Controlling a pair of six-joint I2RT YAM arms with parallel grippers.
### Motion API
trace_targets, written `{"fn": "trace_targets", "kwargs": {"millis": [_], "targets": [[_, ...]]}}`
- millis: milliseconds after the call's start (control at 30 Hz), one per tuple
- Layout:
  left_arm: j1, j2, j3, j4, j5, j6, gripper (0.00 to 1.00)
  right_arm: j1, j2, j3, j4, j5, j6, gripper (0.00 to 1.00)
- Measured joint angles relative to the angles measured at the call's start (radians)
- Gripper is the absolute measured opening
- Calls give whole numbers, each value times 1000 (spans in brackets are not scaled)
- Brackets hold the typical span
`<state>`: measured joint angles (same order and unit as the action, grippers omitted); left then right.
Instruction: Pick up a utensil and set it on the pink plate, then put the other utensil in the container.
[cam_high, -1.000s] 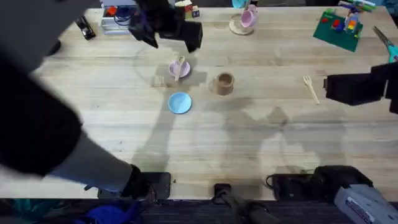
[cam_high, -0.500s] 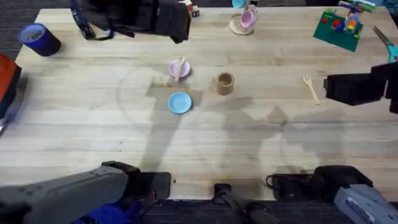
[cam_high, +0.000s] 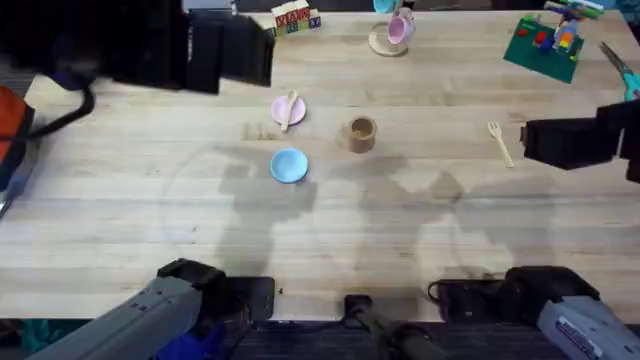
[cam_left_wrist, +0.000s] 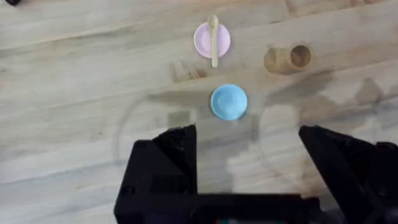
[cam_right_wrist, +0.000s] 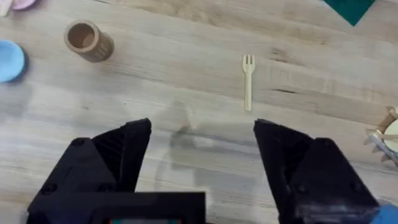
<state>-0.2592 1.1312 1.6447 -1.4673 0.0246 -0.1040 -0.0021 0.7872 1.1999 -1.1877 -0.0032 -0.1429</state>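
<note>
Lying flat on the bare desk at the right, the wooden fork (cam_right_wrist: 248, 81) is the piece left to move: its prongs point toward the far edge and its thin handle runs back toward the near side. It looks very light, stiff and dry, so it should neither flex nor slip much, but it sits so low on the wood that the jaws will probably have to close nearly at desk level. My judgement is that the best hold is across the handle near its middle, jaws crosswise to its length, leaving the pronged end free to drop into the cup; a pinch at either end could let it swing or tip.

Well to the left of the fork stands the brown container (cam_high: 361, 134), upright with its mouth open and narrow, so the fork probably has to be tilted near vertical to go in. Farther left, the spoon (cam_high: 289, 108) already rests across the pink plate (cam_high: 279, 112), with the light-blue plate (cam_high: 289, 165) just nearer.

The right gripper (cam_right_wrist: 202, 140) hovers over the desk just on the fork's near side, jaws spread wide and empty. The left gripper (cam_left_wrist: 247, 146) hangs on the near side of the blue plate, jaws likewise released and empty.
</note>
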Motion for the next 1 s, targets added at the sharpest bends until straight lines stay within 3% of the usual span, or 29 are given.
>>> {"fn": "trace_targets", "kwargs": {"millis": [167, 200, 467, 1000], "targets": [[0, -13, 3, -49, 3, 21, 993, 0, 0, 0, 0, 0, 0, 996], [0, -11, 3, -73, 52, 140, 992, 0, 0, 0, 0, 0, 0, 996], [44, -22, -4, -74, 189, 377, 993, 0, 0, 0, 0, 0, 0, 996], [313, -75, -260, 2, 523, 818, 993, 0, 0, 0, -22, 0, 0, 996]]}}
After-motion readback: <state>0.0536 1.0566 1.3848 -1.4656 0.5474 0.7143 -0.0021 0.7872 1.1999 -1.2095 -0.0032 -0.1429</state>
